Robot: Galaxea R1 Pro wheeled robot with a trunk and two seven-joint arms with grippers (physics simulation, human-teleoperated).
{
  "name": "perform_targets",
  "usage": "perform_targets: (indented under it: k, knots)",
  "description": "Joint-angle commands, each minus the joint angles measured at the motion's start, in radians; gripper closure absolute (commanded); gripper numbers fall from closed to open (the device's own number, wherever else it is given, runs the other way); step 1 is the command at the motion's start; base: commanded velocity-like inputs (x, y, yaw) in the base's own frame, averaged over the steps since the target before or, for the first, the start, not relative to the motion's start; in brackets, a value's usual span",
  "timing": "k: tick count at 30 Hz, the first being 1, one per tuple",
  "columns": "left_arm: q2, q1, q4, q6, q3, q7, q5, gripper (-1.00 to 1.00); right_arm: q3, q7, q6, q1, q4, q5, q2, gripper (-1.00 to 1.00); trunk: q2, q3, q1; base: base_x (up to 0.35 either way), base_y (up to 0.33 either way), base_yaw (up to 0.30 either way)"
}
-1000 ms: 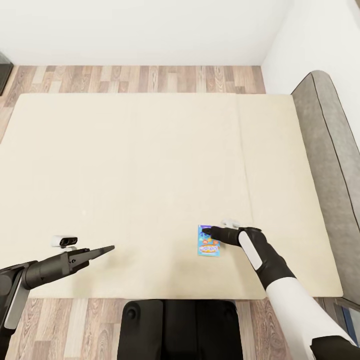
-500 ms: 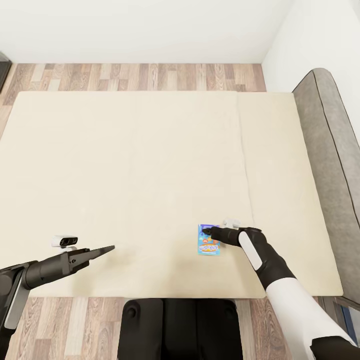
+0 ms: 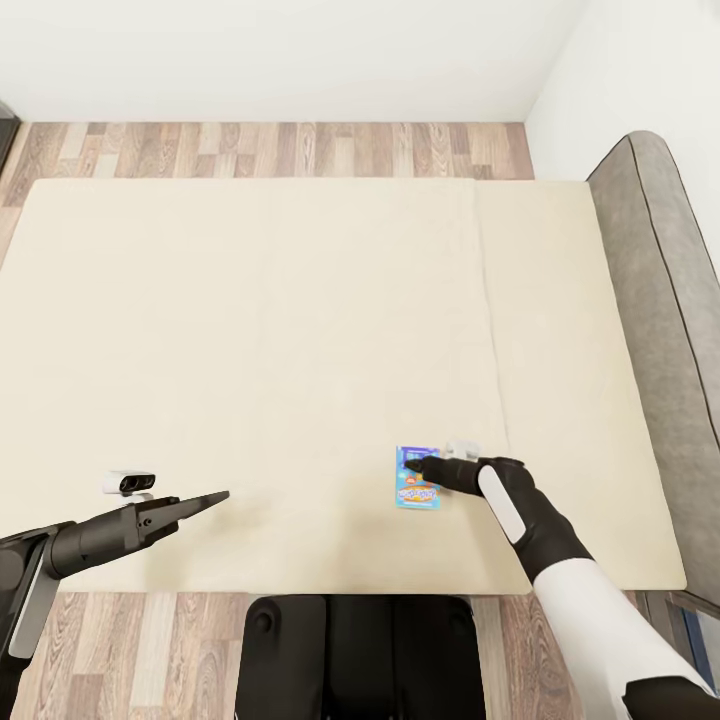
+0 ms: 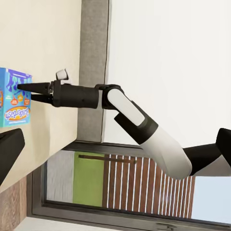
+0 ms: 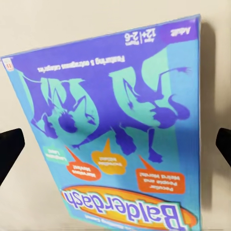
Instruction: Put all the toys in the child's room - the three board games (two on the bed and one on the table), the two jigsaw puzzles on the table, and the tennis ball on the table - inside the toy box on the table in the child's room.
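So the small flat blue board-game box with orange print (image 3: 418, 479) was lying flat on the big cream mattress of the bed (image 3: 260, 350), near the robot's edge and just left of the seam between the two panels. The right gripper (image 3: 412, 463) was right over the far end of that box. In the right wrist view the box (image 5: 113, 134) sat squarely between the two black fingers (image 5: 10, 147), one tip on each side of it and both clear of its edges, so the fingers were spread wide, nothing clamped. You could even read the "Balderdash" lettering on the lid there. In the left wrist view the right gripper (image 4: 25, 92) showed from the side, pointed tips parted a bit and poking at the edge of the box (image 4: 13, 97).

The left gripper (image 3: 218, 496) hung over bare mattress, well apart from the box. Its fingers were parted.

Beyond the right fingers, a padded grey headboard (image 3: 665, 330) ran along the bed's edge, and brown wood-plank floor (image 3: 270, 150) showed past the far side.
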State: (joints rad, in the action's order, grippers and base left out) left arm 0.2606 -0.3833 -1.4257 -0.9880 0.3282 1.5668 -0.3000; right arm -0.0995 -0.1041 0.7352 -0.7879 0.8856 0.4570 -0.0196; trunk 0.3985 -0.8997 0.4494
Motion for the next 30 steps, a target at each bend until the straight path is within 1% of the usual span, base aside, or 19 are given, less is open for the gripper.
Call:
perform_targets:
  k: [1, 8, 25, 30]
  knots:
    - [0.0, 0.0, 0.0, -0.011, -0.001, 0.004, 0.001, -1.0, -0.002, -0.005, 0.004, 0.0, 0.001, -0.005, -0.001, -1.0, 0.002, -0.001, 0.001, 0.0, 0.0, 0.0]
    - [0.0, 0.001, -0.001, -0.011, -0.001, 0.004, 0.001, -1.0, 0.0, -0.007, 0.005, 0.006, 0.001, -0.004, -0.003, -1.0, 0.002, -0.001, 0.001, 0.0, 0.0, 0.0]
    - [0.0, 0.001, -0.001, -0.011, 0.0, 0.004, 0.001, -1.0, 0.0, -0.008, 0.007, 0.012, 0.01, -0.003, 0.007, -1.0, 0.002, -0.001, 0.001, 0.0, 0.016, 0.0]
    - [0.008, 0.001, 0.0, -0.011, 0.005, 0.004, 0.001, -1.0, 0.0, -0.008, 0.005, 0.012, 0.01, -0.004, 0.009, -1.0, 0.002, -0.001, 0.001, 0.0, 0.002, 0.0]
